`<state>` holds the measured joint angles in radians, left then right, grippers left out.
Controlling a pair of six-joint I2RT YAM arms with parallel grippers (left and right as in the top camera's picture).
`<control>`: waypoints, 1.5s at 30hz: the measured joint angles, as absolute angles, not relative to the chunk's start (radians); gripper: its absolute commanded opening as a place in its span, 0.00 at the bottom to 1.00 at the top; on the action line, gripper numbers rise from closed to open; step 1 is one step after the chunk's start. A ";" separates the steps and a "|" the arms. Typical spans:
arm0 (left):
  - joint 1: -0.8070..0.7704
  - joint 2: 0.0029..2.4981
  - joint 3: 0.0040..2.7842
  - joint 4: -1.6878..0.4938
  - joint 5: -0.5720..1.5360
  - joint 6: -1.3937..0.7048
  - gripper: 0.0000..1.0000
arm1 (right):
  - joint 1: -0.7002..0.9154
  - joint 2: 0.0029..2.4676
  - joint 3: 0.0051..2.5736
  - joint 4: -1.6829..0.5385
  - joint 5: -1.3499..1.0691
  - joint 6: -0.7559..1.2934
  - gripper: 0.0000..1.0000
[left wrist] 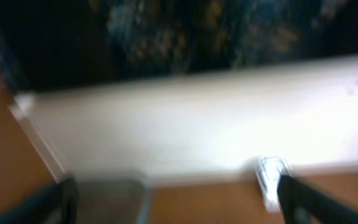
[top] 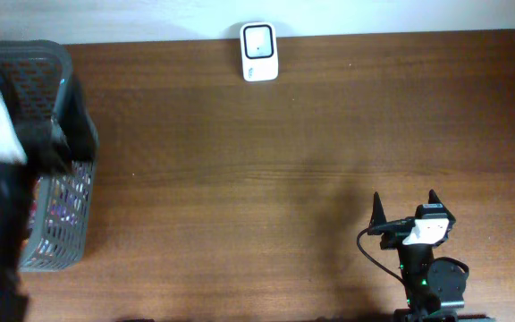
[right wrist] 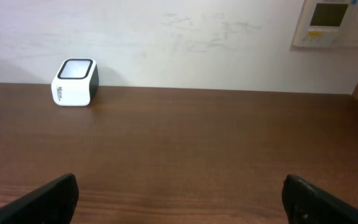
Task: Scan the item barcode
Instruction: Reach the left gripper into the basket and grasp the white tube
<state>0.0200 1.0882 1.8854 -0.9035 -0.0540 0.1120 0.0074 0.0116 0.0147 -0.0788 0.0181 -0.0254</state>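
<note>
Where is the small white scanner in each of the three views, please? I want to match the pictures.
Overhead: the scanner stands at the far edge of the table, about mid-width.
Left wrist: too blurred to tell; a pale shape low and right of centre may be it.
Right wrist: upper left, on the table near the wall.
Shared landmark: the line where the brown table meets the white wall.

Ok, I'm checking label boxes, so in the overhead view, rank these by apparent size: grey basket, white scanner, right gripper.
1. grey basket: clearly largest, even though it is partly covered.
2. right gripper: it may look bigger because it stands nearer the camera.
3. white scanner: smallest.
</note>
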 measured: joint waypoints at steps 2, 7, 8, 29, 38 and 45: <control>0.031 1.335 2.210 -1.127 -0.220 0.112 0.99 | 0.007 0.011 0.015 -0.079 0.018 -0.027 0.99; 0.281 1.641 2.518 -1.294 -0.274 -0.030 0.99 | 0.007 0.012 0.015 -0.079 0.018 -0.026 0.99; 0.373 1.693 2.527 -1.342 -0.203 -0.069 0.98 | 0.007 0.012 0.015 -0.079 0.018 -0.027 0.99; 0.571 2.269 2.338 -1.660 -0.028 0.175 0.86 | 0.007 0.012 0.015 -0.079 0.018 -0.027 0.99; 0.512 2.274 2.059 -1.435 0.009 0.228 0.42 | 0.007 0.012 0.015 -0.079 0.018 -0.027 0.99; 0.509 2.274 2.059 -1.468 0.018 0.236 0.67 | 0.007 0.012 0.015 -0.079 0.018 -0.026 0.99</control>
